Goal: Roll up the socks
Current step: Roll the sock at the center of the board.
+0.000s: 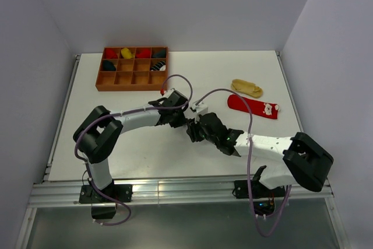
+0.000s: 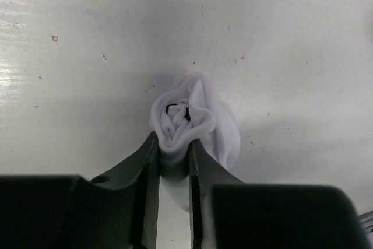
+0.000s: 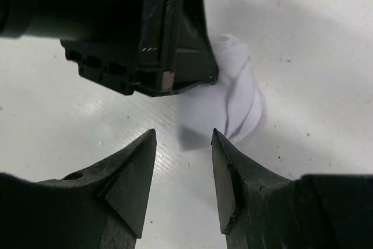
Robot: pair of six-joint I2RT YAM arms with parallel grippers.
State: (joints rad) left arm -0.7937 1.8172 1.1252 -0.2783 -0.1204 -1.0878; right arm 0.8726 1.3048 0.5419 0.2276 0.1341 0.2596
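The left gripper (image 2: 173, 154) is clamped on the white sock (image 2: 198, 122). Its two fingers press the lower edge of the rolled bundle from both sides, and only cloth shows in the narrow gap between them. In the left wrist view the roll sits just above the fingertips, near the middle of the frame. Its spiral end faces the camera, with a little black at the centre. The roll rests on the white table (image 2: 87, 56).

The right gripper (image 3: 183, 144) has its fingers apart and holds nothing. In the right wrist view the white sock lies just beyond the gap, a little to the upper right. It is partly hidden behind the dark body of the left gripper, which fills the upper left. I cannot tell if a right fingertip touches the cloth.

In the top view both grippers meet near the middle of the table. To the right lies the red sock (image 1: 252, 107), flat, and the tan sock (image 1: 246, 88) is just above it, apart. The wooden tray (image 1: 133, 81) stands at the upper left, with small coloured bundles (image 1: 126, 53) in its upper compartments.
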